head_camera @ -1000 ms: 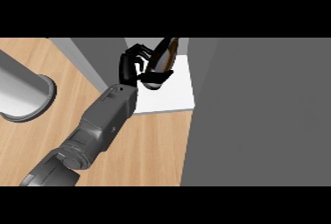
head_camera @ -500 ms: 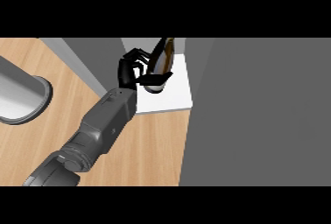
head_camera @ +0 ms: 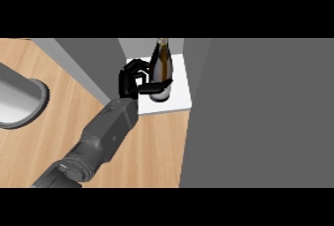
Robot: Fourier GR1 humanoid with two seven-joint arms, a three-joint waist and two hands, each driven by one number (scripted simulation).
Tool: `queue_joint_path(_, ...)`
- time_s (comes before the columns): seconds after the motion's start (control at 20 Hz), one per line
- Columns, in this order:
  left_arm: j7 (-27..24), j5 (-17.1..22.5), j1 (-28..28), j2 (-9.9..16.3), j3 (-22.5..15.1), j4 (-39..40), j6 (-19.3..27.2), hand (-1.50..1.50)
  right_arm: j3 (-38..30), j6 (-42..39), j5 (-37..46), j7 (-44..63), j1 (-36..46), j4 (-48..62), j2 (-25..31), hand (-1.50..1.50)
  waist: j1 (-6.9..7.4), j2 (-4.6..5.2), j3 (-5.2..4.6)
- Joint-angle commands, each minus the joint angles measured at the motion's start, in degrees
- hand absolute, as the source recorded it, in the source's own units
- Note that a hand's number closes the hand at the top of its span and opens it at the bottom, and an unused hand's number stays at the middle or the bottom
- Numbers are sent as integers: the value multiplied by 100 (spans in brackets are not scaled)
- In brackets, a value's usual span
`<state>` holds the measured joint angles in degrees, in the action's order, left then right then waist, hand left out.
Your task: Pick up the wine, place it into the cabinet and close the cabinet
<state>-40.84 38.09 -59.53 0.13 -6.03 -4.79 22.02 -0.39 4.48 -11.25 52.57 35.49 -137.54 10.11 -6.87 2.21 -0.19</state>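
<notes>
A dark wine bottle (head_camera: 161,62) is held nearly upright in my left hand over the white cabinet shelf (head_camera: 183,99) at the top middle of the head view. My left hand (head_camera: 132,81) is just left of the bottle's lower body. Its fingers are curled against the bottle's left side, and its thumb lies across the front of the bottle near the base. The grey forearm (head_camera: 108,132) runs in from the lower left. The bottle's foot shows below the thumb. My right hand does not show.
A large grey cylinder is on the wooden counter (head_camera: 153,154) at the left edge. A large grey cabinet face (head_camera: 261,114) fills the right side. A slanted grey panel (head_camera: 85,62) stands just left of the shelf opening.
The bottle has gone from leaning right to nearly upright in my left hand. My left hand has moved with it, keeping the same grip.
</notes>
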Motion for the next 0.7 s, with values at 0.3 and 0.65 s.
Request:
queue_joint_path(0.3,-260,298,701,-13,0,-116,-631,150,-27,16,-220,150,31,-208,-25,-150,-197,-30,-7)
queue_joint_path(0.65,-261,445,919,-13,-227,-192,-451,150,5,-12,-286,47,119,-96,-116,-150,-389,-20,-13)
